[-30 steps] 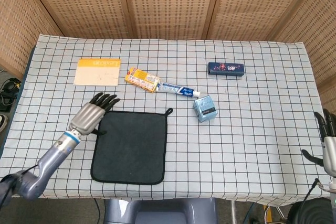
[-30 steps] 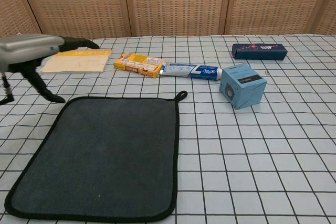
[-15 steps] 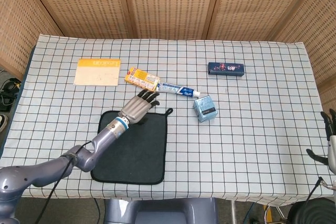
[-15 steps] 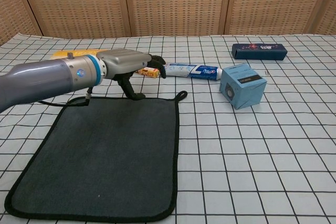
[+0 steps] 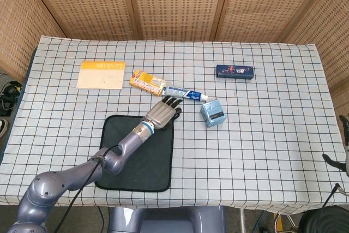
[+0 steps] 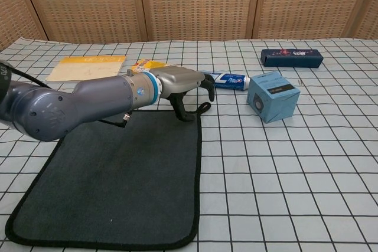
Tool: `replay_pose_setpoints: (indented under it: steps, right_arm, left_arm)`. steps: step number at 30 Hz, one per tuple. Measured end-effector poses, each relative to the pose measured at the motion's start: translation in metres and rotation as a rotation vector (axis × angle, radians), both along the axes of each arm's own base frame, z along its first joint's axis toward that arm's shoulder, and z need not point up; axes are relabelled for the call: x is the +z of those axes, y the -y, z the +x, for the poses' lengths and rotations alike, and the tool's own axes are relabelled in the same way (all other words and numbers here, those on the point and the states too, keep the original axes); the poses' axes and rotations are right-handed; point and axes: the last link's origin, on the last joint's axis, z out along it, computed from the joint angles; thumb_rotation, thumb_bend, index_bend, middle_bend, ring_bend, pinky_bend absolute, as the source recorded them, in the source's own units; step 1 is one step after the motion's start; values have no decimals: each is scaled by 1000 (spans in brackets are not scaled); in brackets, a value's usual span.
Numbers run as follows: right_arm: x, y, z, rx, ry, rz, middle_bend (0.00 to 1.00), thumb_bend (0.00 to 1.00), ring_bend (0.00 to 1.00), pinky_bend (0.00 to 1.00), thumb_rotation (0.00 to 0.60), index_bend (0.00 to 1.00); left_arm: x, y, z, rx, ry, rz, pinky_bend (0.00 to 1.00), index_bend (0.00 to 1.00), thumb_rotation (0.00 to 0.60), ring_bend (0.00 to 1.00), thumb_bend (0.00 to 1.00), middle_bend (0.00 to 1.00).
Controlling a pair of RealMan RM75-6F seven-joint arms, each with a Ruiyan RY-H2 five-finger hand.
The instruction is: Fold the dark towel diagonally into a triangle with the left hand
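The dark towel lies flat and unfolded on the checked tablecloth near the front edge, with a small hanging loop at its far right corner. My left hand rests at that corner, palm down, fingers apart and slightly curled, its thumb reaching down beside the loop. It holds nothing that I can see. Only a bit of my right hand shows at the right edge of the head view, too little to tell how its fingers lie.
Behind the towel lie a yellow box, a toothpaste tube and a light blue carton. A dark blue box sits at the far right, a yellow booklet at the far left.
My left hand has swept rightward from the towel's far left corner, across its far edge, to the looped far right corner. The towel has not moved.
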Motion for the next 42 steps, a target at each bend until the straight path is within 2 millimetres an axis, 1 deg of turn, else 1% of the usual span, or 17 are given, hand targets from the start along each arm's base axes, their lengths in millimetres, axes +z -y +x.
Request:
replay_pose_setpoints:
  steps: [11, 16, 19, 22, 26, 29, 42]
  right_arm:
    - [1, -1, -1, 0, 8, -1, 0, 0, 0, 0, 600, 0]
    - [1, 0, 0, -1, 10, -1, 0, 0, 0, 0, 600, 0]
    - [1, 0, 0, -1, 12, -1, 0, 0, 0, 0, 600, 0]
    - [2, 0, -1, -2, 14, -1, 0, 0, 0, 0, 600, 0]
    - [3, -1, -1, -2, 19, -4, 0, 0, 0, 0, 600, 0]
    - [3, -1, -1, 0, 22, -7, 0, 0, 0, 0, 600, 0]
    - [3, -1, 0, 8, 31, -3, 0, 0, 0, 0, 600, 0]
  left_arm:
    - [-4, -2, -5, 22, -5, 13, 0, 302, 600, 0, 397, 0]
    - [-6, -2, -6, 30, 0, 12, 0, 276, 600, 0, 397, 0]
    - [-8, -1, -5, 32, 1, 11, 0, 278, 600, 0, 397, 0]
    - [-10, -1, -5, 34, 0, 10, 0, 310, 600, 0, 397, 0]
    - [-13, 0, -5, 39, 1, 8, 0, 400, 600, 0, 398, 0]
    - [-13, 0, -5, 38, 3, 15, 0, 444, 600, 0, 398, 0]
    - [-8, 0, -8, 37, 22, 37, 0, 529, 600, 0, 398, 0]
